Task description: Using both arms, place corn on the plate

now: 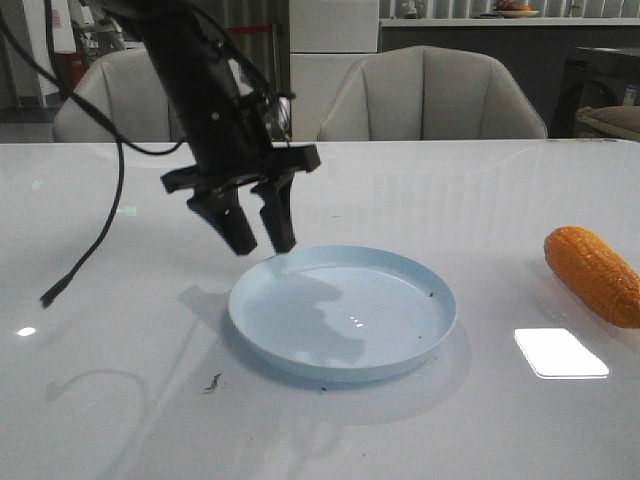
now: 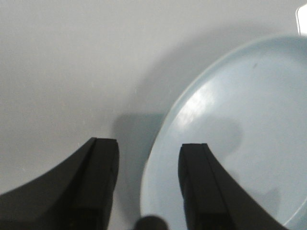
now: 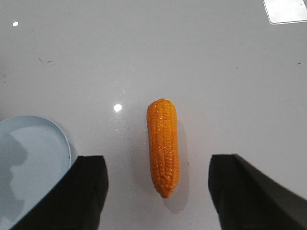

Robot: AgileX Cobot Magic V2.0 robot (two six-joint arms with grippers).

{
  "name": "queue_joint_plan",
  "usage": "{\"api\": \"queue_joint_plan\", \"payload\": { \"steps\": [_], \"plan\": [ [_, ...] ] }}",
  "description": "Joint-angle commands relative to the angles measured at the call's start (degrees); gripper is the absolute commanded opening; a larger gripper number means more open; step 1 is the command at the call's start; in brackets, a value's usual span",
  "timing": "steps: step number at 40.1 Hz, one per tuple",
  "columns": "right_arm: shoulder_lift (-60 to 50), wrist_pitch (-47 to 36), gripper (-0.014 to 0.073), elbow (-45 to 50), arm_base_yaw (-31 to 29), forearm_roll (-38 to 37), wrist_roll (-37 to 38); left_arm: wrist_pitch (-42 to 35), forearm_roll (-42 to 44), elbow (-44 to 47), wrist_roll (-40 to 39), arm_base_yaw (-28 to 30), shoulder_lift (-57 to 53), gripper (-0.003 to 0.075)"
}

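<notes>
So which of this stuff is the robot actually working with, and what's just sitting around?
Part of the job:
- corn
- plate
- left hand, open over the plate's rim
- right hand, open above the corn

Just lying about:
- chairs
- dangling cable
- dark speck on the table

one corn [image 1: 594,274], one plate [image 1: 342,312], two chairs [image 1: 430,95]

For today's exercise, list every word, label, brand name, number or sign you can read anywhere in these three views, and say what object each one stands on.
No readable text in any view.
The corn, the plate and the table bear no markings.
The left gripper and right gripper fingers are plain black, without labels.
Things in the room behind the table in the front view are too blurred to show any lettering.
</notes>
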Motion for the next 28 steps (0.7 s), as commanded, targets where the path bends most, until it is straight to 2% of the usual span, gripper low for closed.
{"api": "queue_joint_plan", "payload": {
  "steps": [1, 9, 13, 16, 21, 28],
  "plan": [
    [-0.5, -3.1, 0.0553, -1.8, 0.0, 0.0, -0.2, 2.6, -1.4, -9.3, 0.0, 0.8, -4.2, 0.0399],
    [-0.5, 0.2, 0.0553, -1.8, 0.0, 0.0, -0.2, 2.6, -1.3, -22.1, 0.0, 3.2, -7.0, 0.0395],
    [-0.5, 1.5, 0.0553, -1.8, 0.0, 0.0, -0.3, 2.6, -0.5, -24.7, 0.0, 5.0, -9.8, 0.0383],
    [-0.5, 1.7, 0.0553, -1.8, 0.0, 0.0, -0.3, 2.6, 2.3, -24.7, -1.4, 6.4, -12.5, 0.0383],
    [-0.5, 1.0, 0.0553, -1.8, 0.0, 0.0, -0.3, 2.6, 11.5, -23.6, -4.5, 8.3, -18.4, 0.0383],
    [-0.5, 0.7, 0.0553, -1.8, 0.0, 0.0, -0.3, 2.6, 20.4, -17.2, -4.5, 10.3, -30.8, 0.0383]
  ]
}}
